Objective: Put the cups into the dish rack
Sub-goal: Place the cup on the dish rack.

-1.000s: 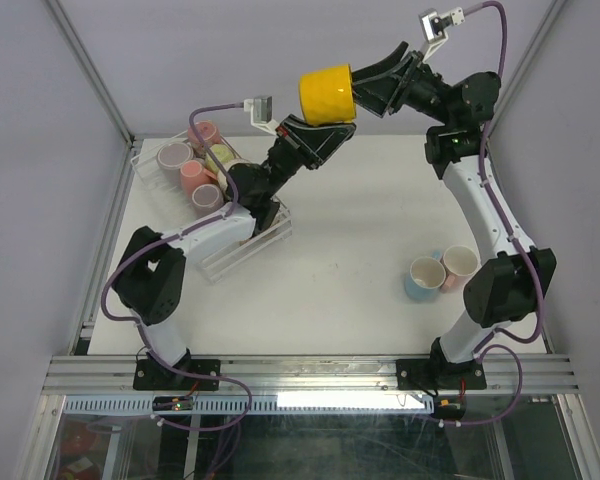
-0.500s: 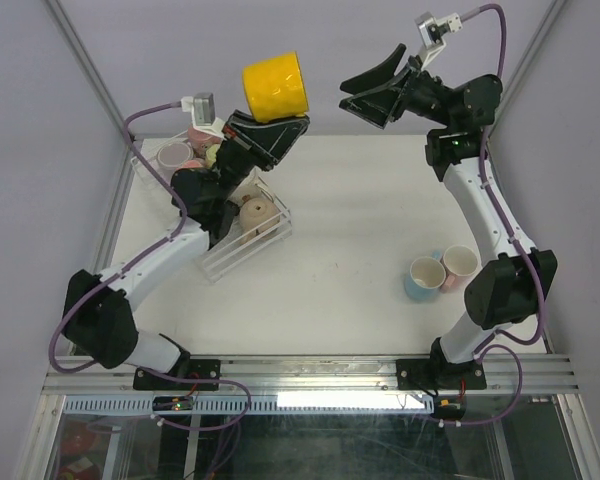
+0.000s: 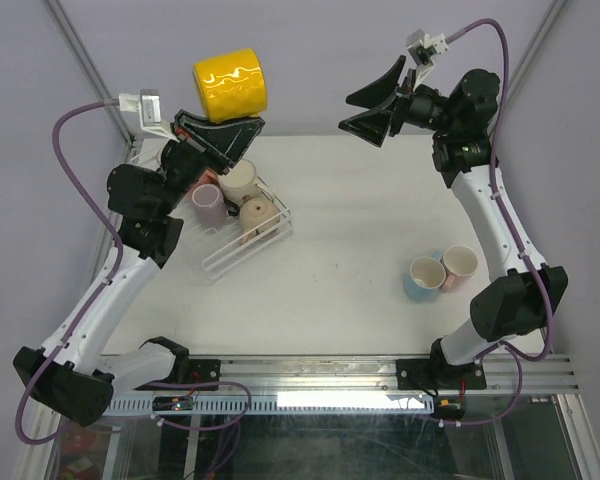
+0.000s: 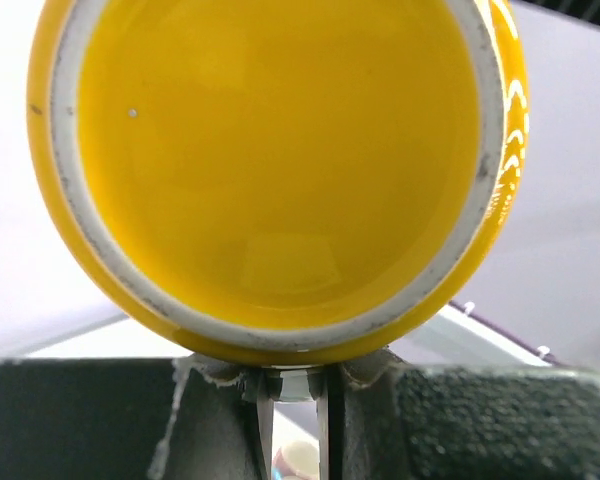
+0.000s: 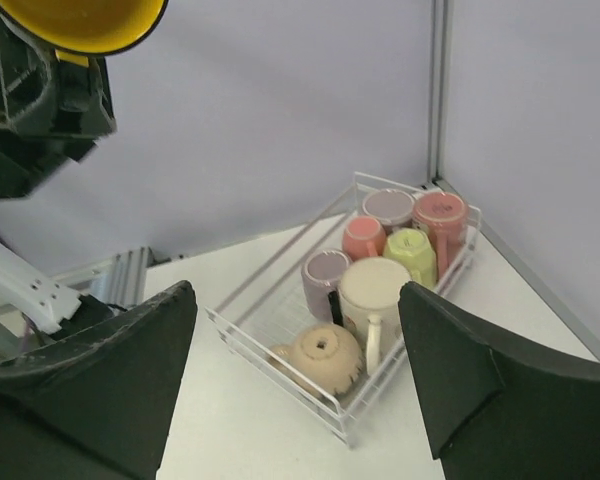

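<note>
A yellow cup [image 3: 230, 85] hangs in the air above the table's far left, near the back of the dish rack [image 3: 225, 258]. My left gripper [image 3: 220, 125] is shut on it from below. In the left wrist view one round end of the yellow cup [image 4: 280, 170] fills the frame, with my nearly closed left gripper [image 4: 295, 390] pinching it at its lower edge. My right gripper [image 3: 375, 105] stands wide open and empty, high at the far middle. Its view looks down on the dish rack [image 5: 265, 310], which holds several cups, among them a cream one [image 5: 375, 290] and an overturned beige one [image 5: 325, 360].
A light blue cup [image 3: 423, 277] and a pink cup [image 3: 459, 266] stand together on the table beside the right arm. Metal frame posts and lilac walls close in the table at the back and sides.
The yellow cup, first between both grippers, has gone left and up with my left gripper. My right gripper has stayed wide open and sunk slightly.
</note>
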Robot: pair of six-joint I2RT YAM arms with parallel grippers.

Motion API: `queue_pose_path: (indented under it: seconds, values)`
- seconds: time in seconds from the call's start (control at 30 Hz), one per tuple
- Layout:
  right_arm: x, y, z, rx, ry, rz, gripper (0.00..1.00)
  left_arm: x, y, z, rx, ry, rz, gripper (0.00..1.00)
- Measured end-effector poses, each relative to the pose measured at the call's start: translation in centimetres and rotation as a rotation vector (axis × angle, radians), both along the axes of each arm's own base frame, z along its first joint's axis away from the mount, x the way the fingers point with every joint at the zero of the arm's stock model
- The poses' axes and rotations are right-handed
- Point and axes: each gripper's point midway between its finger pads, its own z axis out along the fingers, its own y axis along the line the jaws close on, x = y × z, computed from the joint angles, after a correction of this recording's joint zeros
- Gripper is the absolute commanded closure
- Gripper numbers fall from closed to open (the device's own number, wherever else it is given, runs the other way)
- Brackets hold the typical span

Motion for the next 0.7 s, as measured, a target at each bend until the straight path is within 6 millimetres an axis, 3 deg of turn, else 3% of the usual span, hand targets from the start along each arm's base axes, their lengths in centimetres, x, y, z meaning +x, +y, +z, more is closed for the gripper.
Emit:
queue_pose_path:
  seconds: [0.33,0.43,0.7]
  values:
    - [1.5,-1.5,-4.5,-0.203,-0.102,-0.151,0.13,2.0,0.7,-4.8,0.253,0.247,0.134,1.0]
    - [2.2,-2.1,-6.1,-0.263,-0.1,-0.191,0.13,2.2,1.7,-6.0,0.32,0.322,0.191,1.0]
    - [3.0,-3.0,-8.2,-0.346,-0.1,-0.246,0.12,1.9,5.0,-9.3,0.477,0.498,0.35,1.0]
